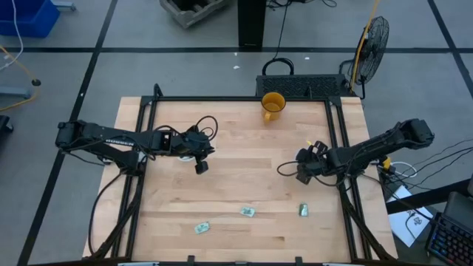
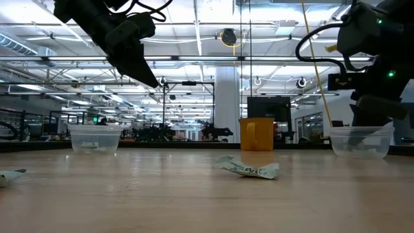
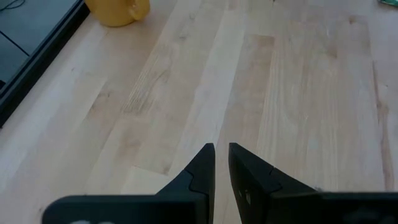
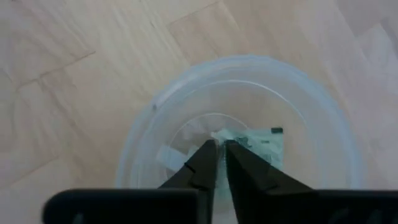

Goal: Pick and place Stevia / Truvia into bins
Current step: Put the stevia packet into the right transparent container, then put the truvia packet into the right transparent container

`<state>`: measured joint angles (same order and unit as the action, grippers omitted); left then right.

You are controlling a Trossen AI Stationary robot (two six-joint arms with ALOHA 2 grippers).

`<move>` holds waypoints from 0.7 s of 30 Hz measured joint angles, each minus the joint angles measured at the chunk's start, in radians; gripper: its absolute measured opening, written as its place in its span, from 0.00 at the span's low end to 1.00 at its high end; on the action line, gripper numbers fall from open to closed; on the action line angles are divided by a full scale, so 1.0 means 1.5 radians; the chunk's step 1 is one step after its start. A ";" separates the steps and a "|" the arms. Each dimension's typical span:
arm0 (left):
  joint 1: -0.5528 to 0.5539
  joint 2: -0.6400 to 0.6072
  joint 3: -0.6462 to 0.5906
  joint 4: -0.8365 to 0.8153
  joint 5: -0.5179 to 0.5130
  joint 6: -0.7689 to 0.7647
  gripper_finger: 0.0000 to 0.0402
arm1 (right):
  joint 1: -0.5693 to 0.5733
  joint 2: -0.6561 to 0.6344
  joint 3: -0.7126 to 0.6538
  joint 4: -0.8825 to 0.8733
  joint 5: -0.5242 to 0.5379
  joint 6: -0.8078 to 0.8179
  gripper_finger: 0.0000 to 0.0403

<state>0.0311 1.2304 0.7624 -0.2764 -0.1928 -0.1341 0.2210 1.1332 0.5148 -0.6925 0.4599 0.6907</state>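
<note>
Drop-off time, by the look of it: the right gripper (image 4: 221,144) hangs directly over one clear plastic bin (image 4: 149,124), fingers pinched nearly together with nothing visible between them. Straight below the tips, on the bin floor, lie sweetener packets (image 4: 264,144), green print showing. I'd judge this delivery done; next that arm must lift clear and swing toward the loose packets. Three remain on the table in the overhead view: one (image 1: 303,210) nearest the right arm, a middle one (image 1: 247,212), and one farther off (image 1: 202,227). The right arm reaches in low from its side, wrist bent downward. The left gripper (image 3: 221,152) hovers raised over bare wood, fingers likewise almost shut and empty, arm stretched inward. The second bin (image 2: 95,138) waits on its side; the yellow cup (image 1: 273,105) sits far beyond, uninvolved.
</note>
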 joint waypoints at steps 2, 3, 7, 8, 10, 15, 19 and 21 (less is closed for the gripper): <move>0.000 0.000 0.000 0.000 0.000 0.000 0.13 | -0.002 0.000 0.000 0.007 -0.010 -0.003 0.13; 0.000 0.000 0.000 0.000 0.000 0.000 0.13 | -0.003 0.000 0.000 0.012 -0.011 -0.003 0.15; 0.000 0.000 0.000 0.000 0.000 0.000 0.13 | -0.003 0.000 0.000 0.030 -0.011 -0.007 0.24; 0.000 0.000 0.000 0.000 0.000 0.000 0.13 | -0.003 0.000 0.000 0.032 -0.011 -0.014 0.25; 0.000 0.000 0.000 0.000 0.000 0.000 0.13 | -0.003 0.000 0.000 0.036 -0.011 -0.031 0.28; 0.000 0.000 0.000 0.000 0.000 0.000 0.13 | -0.003 0.000 0.000 0.041 -0.013 -0.052 0.30; 0.000 0.000 0.000 0.000 0.000 0.000 0.13 | -0.003 -0.005 0.000 0.040 -0.015 -0.058 0.29; 0.000 0.000 0.000 0.000 0.000 0.000 0.13 | -0.003 -0.013 0.000 0.040 -0.022 -0.063 0.29</move>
<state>0.0311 1.2304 0.7624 -0.2760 -0.1928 -0.1343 0.2165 1.1139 0.5148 -0.6319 0.4267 0.5966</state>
